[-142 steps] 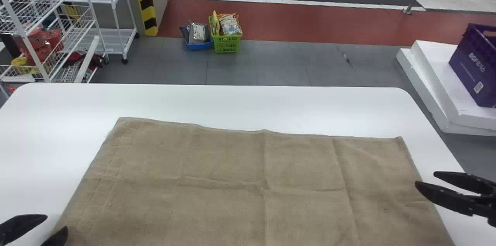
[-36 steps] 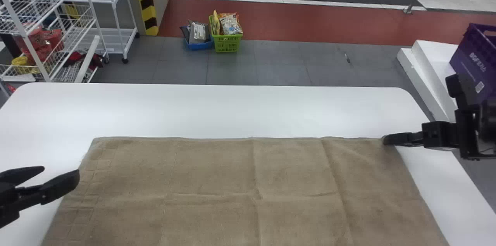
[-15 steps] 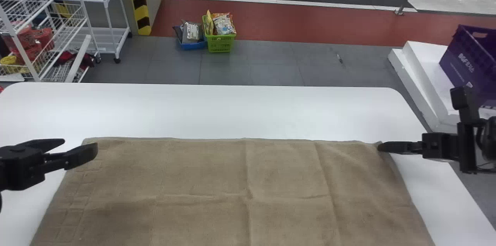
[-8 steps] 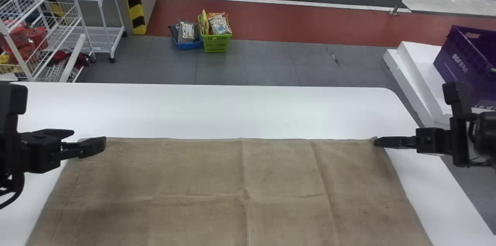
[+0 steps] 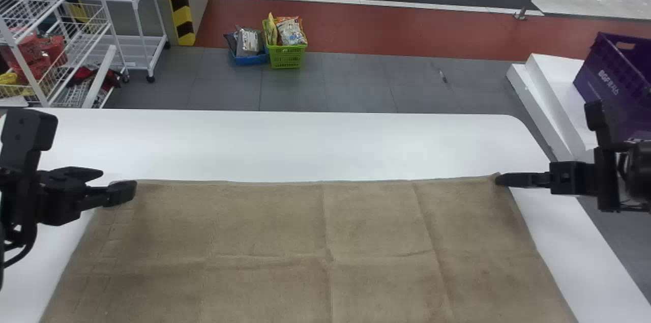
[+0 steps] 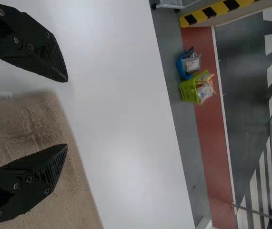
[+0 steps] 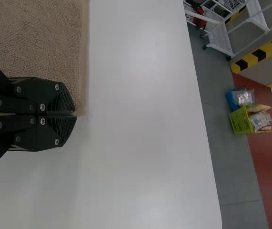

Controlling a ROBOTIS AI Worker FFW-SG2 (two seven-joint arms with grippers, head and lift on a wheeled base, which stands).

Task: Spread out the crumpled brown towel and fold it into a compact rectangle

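Pinching the far-right corner of the towel (image 5: 274,226) is the right end effector (image 5: 500,179); the left end effector (image 5: 118,181) is gaping empty at the far-left.

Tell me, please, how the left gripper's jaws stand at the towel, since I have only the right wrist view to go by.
Observer: The jaws of the left gripper stand apart, one over the towel and the other out past its edge.
Operator: Thank you; is the towel bunched up anywhere between that side and mine?
Observer: No, the head view shows it spread nearly flat across the table, with only shallow creases crossing near its middle.
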